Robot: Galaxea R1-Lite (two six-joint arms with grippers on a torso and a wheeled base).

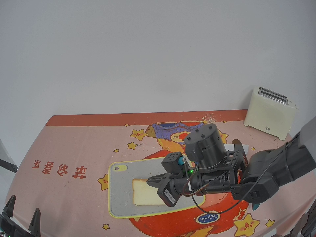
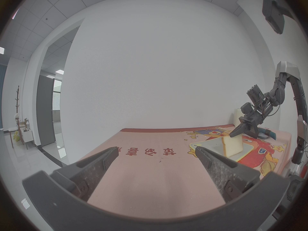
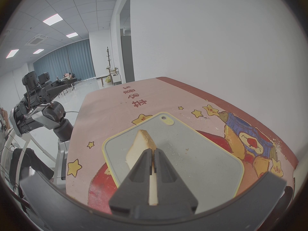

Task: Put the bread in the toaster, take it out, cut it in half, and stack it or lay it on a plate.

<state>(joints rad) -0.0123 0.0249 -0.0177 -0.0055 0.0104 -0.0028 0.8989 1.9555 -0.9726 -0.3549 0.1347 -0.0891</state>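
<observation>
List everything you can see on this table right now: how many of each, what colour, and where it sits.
bread: one slice, pale with a tan crust, standing on edge on the cutting board, gripped by the right claw
cutting board: one, grey with a yellow rim, middle of the table near the front
toaster: one, cream, far right corner of the table
tablecloth: one, pink with a red border and a cartoon print, covering the table
teal object: one, mostly hidden beneath the right arm; too little shows to name it
right claw: one, dark grey, shut on the bread over the board
left claw: one, dark grey, open, at the table's near left edge
</observation>
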